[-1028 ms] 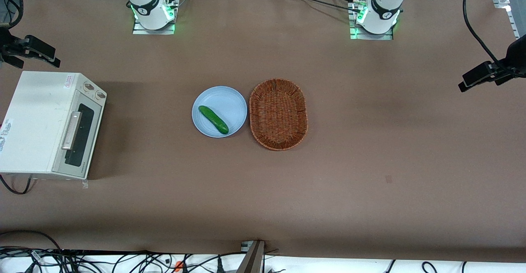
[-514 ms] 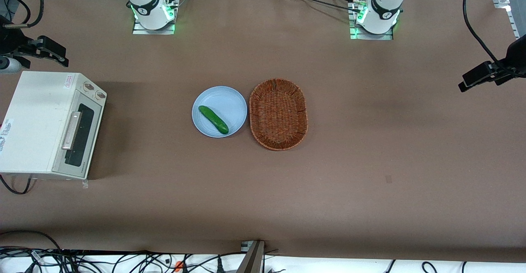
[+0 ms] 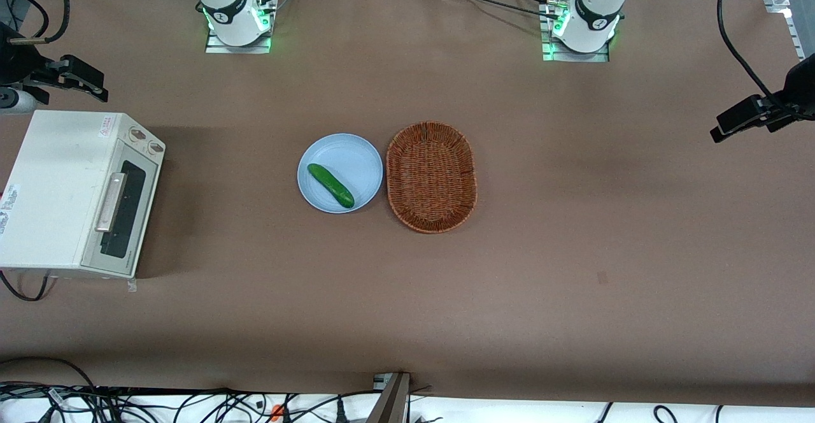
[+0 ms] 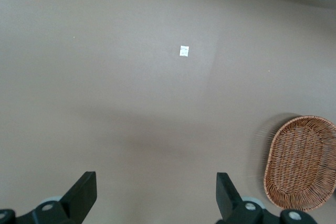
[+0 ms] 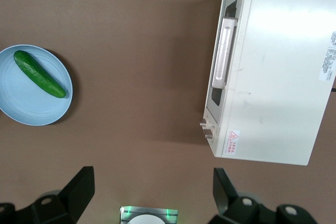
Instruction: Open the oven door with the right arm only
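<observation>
Your gripper (image 5: 152, 195) hangs high above the table with its two fingers (image 5: 79, 184) spread wide apart and nothing between them; in the front view it (image 3: 70, 79) shows as a black shape in the air, farther from the front camera than the oven (image 3: 60, 190) and clear of it. The oven sits at the working arm's end of the table, a cream-white box with two knobs (image 3: 145, 139) at the end of its face farthest from the front camera. Its door (image 3: 122, 209) is shut, flat against the oven's face, and the long beige handle (image 3: 110, 201) runs along the door's upper edge; from the wrist camera you see that same handle (image 5: 223, 53) as a pale bar with the dark window (image 5: 216, 95) just beside it. Nothing touches the door or handle. In front of the door, well apart toward mid-table, a pale blue plate (image 3: 356, 155) carries a cucumber (image 3: 330, 185) lying at a slant from ten o'clock to four o'clock. Just beside the plate, toward the parked arm's end, lies an oval wicker basket (image 3: 432, 176).
</observation>
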Motion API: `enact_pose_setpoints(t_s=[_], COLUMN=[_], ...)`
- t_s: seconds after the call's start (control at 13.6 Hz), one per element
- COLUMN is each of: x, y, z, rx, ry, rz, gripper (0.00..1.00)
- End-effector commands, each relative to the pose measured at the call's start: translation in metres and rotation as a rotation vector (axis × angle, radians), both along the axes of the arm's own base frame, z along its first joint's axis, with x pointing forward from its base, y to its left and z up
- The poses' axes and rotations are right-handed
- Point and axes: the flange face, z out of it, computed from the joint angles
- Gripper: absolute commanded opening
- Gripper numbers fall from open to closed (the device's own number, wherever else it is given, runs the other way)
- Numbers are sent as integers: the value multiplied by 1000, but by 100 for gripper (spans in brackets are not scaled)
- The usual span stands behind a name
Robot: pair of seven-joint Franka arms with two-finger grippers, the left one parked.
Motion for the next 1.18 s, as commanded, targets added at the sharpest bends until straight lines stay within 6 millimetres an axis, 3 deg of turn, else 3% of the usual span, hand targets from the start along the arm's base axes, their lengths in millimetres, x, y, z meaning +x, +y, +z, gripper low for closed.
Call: enact_pose_setpoints(t_s=[0.0,1.1], x=[-3,2], y=[4,5], z=[2,-4], rx=[-15,-18], ry=[5,11], rz=[3,5], gripper=[100,100])
